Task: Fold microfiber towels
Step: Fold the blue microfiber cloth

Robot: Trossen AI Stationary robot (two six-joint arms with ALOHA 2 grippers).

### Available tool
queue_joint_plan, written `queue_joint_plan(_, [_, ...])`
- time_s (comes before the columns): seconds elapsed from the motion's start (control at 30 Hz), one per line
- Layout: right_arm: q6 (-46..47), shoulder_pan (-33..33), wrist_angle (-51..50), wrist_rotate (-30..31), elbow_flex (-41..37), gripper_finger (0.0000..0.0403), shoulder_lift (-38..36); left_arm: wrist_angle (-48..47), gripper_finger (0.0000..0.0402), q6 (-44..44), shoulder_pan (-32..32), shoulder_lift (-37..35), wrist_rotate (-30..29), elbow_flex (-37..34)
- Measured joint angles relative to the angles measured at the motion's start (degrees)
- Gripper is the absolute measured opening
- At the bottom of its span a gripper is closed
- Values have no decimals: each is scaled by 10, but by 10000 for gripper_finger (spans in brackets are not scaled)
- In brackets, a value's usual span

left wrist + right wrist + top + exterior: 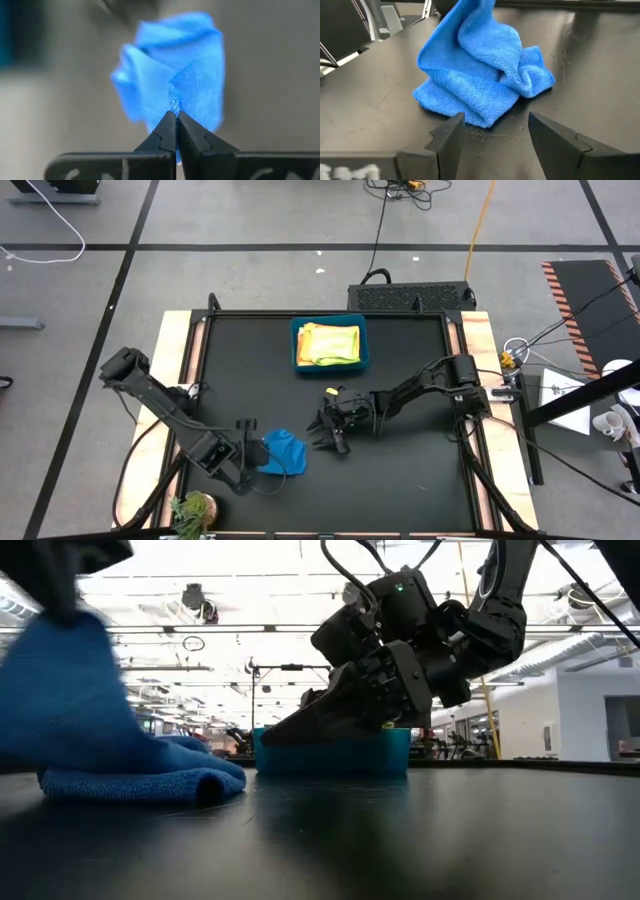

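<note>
At the left of the black table (400,480), the left gripper (243,452) has its fingers (167,132) pinched tight on an edge of the bright blue microfiber towel (283,452), which rises in a crumpled peak from that pinch while its lower folds rest on the table. Directly ahead of the right gripper (328,437), the same towel lies just beyond the two spread, empty fingers (450,132), its loose lower hem (470,112) facing them. Judged from this, the right arm is the one free to take a second edge, and its approach runs straight forward and low. Behind both grippers, a rigid teal rectangular bin (298,358) holds yellow, lime green and orange cloths (330,343).
</note>
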Motion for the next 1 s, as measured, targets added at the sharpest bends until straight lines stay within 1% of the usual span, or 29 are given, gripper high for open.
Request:
queue_joint_plan(0.13, [-17, 0, -23, 0, 0, 210, -14, -2, 5, 93, 33, 0, -82, 29])
queue_joint_plan(0.2, [-29, 0, -64, 3, 0, 210, -42, -6, 3, 149, 53, 0, -108, 57])
queue_joint_plan(0.33, [-62, 0, -144, 54, -10, 210, -132, -8, 4, 278, 84, -1, -144, 131])
queue_joint_plan(0.43, [-70, -2, -163, 76, -31, 210, -205, -8, 3, 386, 98, -1, -145, 186])
queue_joint_plan(0.53, [-68, -6, -163, 70, -46, 210, -268, -8, 3, 481, 106, -1, -145, 232])
queue_joint_plan(0.63, [-69, -5, -163, 46, -50, 210, -311, -8, 3, 554, 110, -1, -145, 272])
queue_joint_plan(0.7, [-68, -5, -163, 28, -51, 210, -329, -7, 3, 584, 115, -1, -145, 294])
queue_joint_plan(0.83, [-65, 0, -157, 23, -51, 210, -342, -5, 2, 621, 126, -1, -144, 326])
queue_joint_plan(1.0, [-64, 0, -159, 15, -51, 210, -341, 24, 2, 677, 135, -2, -135, 333])
